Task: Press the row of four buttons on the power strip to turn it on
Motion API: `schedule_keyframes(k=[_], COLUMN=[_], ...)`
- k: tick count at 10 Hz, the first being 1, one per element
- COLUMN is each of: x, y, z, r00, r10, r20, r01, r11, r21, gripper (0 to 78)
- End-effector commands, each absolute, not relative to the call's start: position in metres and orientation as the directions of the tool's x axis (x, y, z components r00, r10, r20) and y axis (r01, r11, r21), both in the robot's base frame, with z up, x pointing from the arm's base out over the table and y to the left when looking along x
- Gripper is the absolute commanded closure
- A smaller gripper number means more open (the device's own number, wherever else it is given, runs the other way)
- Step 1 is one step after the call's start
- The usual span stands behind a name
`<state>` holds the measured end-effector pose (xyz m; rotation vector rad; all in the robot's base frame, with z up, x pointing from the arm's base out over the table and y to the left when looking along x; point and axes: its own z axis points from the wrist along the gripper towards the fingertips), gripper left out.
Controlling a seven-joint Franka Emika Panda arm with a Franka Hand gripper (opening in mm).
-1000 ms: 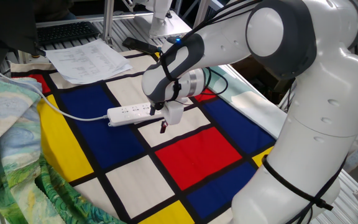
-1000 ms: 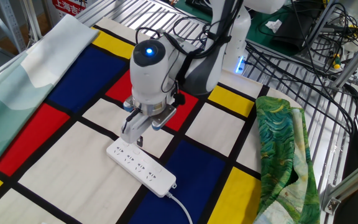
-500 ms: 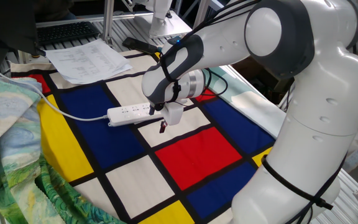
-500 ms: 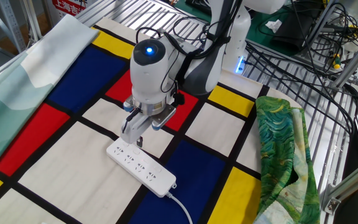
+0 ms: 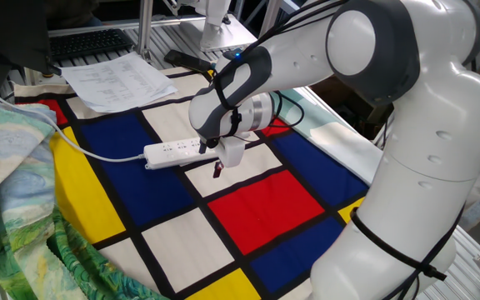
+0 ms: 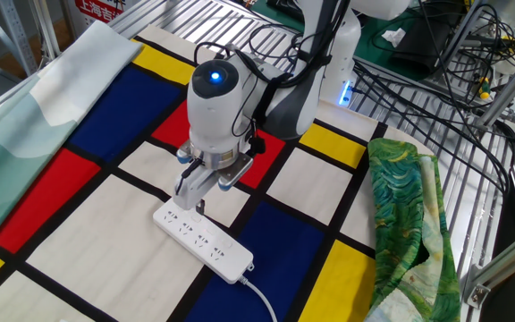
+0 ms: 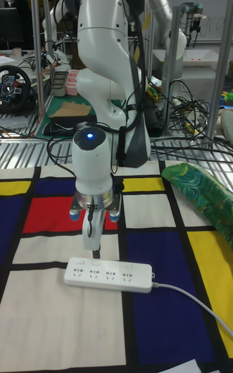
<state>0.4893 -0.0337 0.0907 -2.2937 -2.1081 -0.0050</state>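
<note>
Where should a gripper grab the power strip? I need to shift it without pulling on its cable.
Grip the power strip across its narrow width near the middle, coming straight down: it lies flat with both long edges exposed. Avoid the end where the cable leaves.

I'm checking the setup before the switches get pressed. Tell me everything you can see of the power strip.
The power strip is a long, narrow white bar that looks like plastic, lying flat on the colour-block cloth, across a white patch and a blue one. Its top face carries a row of sockets; a small button can be made out beside each. A white cable leaves one end. The tool hangs right at the opposite end, beside the strip's long edge; contact cannot be told.
</note>
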Motion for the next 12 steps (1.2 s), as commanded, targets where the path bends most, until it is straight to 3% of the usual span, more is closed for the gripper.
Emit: schedule_keyframes(k=[1,12], x=[0.4929,0.4980], y=[-0.0345,-0.0355], z=[0.0906,0.0889], r00=[0.083,0.082], r10=[0.996,0.996], r20=[0.019,0.020], r01=[0.996,0.997], r11=[-0.083,-0.082], r21=[-0.012,-0.002], gripper=[0.2,0.2])
